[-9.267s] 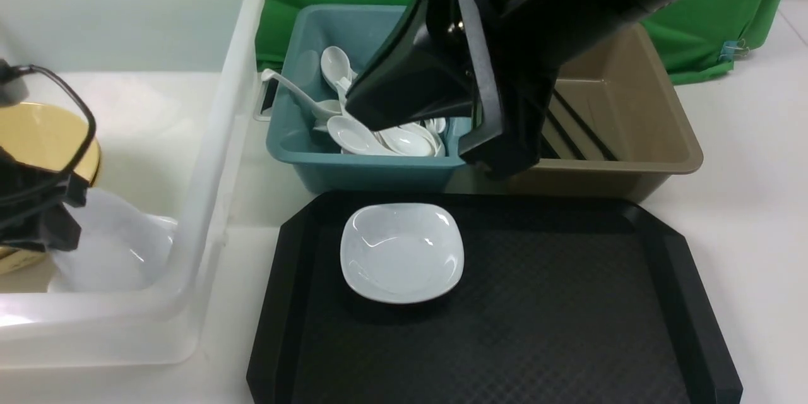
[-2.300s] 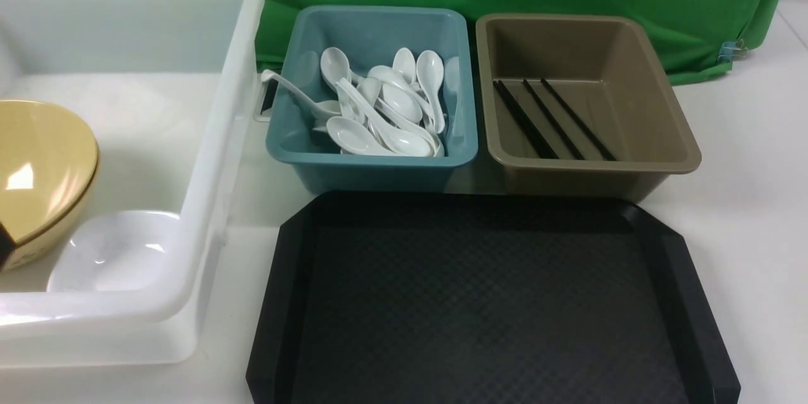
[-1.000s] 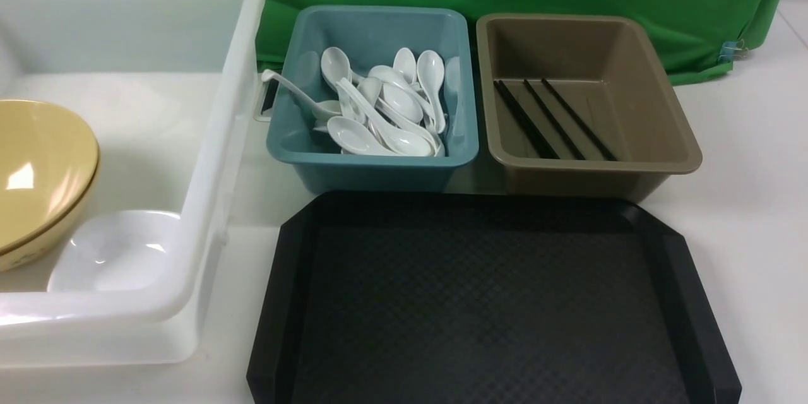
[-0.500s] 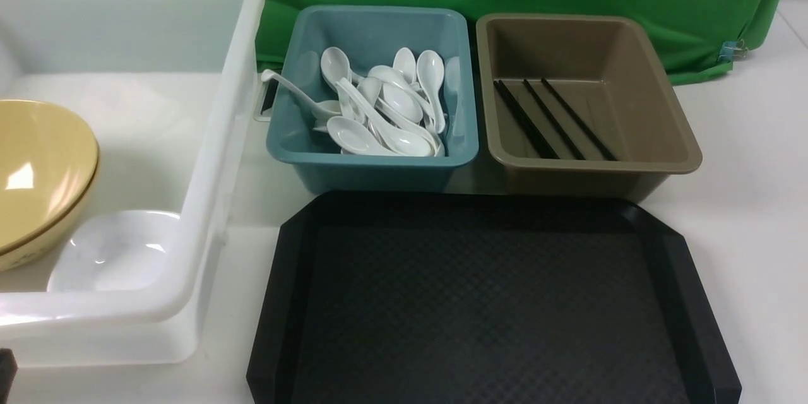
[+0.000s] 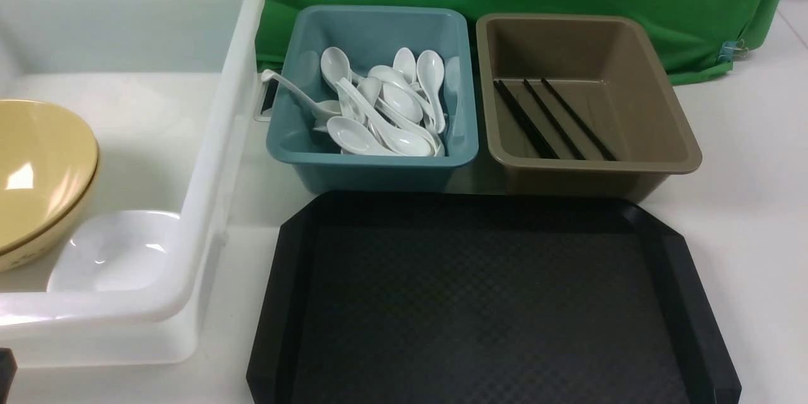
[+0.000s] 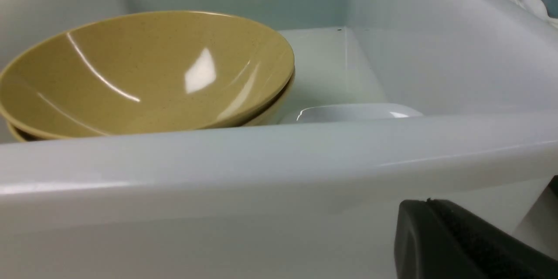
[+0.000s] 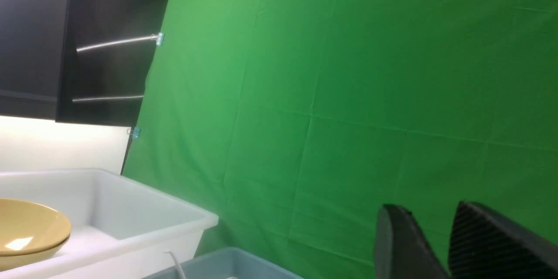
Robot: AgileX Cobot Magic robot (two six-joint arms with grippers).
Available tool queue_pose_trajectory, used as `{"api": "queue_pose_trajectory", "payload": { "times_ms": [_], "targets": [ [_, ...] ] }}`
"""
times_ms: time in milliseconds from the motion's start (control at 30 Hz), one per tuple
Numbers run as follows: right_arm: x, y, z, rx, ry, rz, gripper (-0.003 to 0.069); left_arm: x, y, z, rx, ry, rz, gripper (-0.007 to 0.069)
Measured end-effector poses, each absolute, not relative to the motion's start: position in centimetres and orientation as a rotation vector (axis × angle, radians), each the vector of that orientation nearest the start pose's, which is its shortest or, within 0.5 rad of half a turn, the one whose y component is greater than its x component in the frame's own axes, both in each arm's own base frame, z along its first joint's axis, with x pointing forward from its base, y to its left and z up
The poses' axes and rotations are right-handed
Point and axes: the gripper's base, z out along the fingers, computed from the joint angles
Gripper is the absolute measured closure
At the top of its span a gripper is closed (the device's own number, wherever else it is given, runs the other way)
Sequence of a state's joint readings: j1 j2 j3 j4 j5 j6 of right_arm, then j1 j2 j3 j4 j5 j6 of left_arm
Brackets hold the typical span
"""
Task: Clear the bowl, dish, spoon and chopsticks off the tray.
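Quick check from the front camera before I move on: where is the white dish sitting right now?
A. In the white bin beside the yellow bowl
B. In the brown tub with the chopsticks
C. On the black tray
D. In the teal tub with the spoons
A. The white dish lies in the white bin, next to the yellow bowl, and the black tray shows only its bare textured surface.

My left gripper: matte black, rounded edge, finely textured inner face.
My right gripper: two matte black fingers, tapering tips, ribbed pad surface on one.
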State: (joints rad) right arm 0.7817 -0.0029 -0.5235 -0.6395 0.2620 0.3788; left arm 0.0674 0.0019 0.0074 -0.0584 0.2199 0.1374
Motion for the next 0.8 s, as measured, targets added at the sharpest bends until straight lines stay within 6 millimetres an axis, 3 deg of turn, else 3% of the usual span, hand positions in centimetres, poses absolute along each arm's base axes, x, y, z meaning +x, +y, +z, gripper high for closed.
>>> {"api": "queue_pose_trajectory", "payload": {
  "times_ms": [100, 300, 500, 600, 800],
  "targets": [
    [0.4, -1.5, 35.8, -0.453, 1.09, 0.399, 0.0469, 5.6, 0.3, 19.1, 0.021, 1.713, 0.099, 0.0622],
    [0.2, -0.5, 35.2, -0.441, 1.124, 0.617, 0.0456, 5.6, 0.3, 19.1, 0.021, 1.711, 0.1, 0.0622],
    [0.5, 0.3, 34.2, -0.468, 1.143, 0.667, 0.0445, 5.6, 0.3, 19.1, 0.022, 1.712, 0.101, 0.0622],
    [1.0, 0.9, 33.0, -0.491, 1.167, 0.632, 0.0439, 5.6, 0.3, 19.1, 0.022, 1.712, 0.101, 0.0622],
    [2.9, 1.7, 28.9, -0.429, 1.319, 0.356, 0.0429, 5.6, 0.3, 19.1, 0.023, 1.712, 0.102, 0.0622]
  ]
}}
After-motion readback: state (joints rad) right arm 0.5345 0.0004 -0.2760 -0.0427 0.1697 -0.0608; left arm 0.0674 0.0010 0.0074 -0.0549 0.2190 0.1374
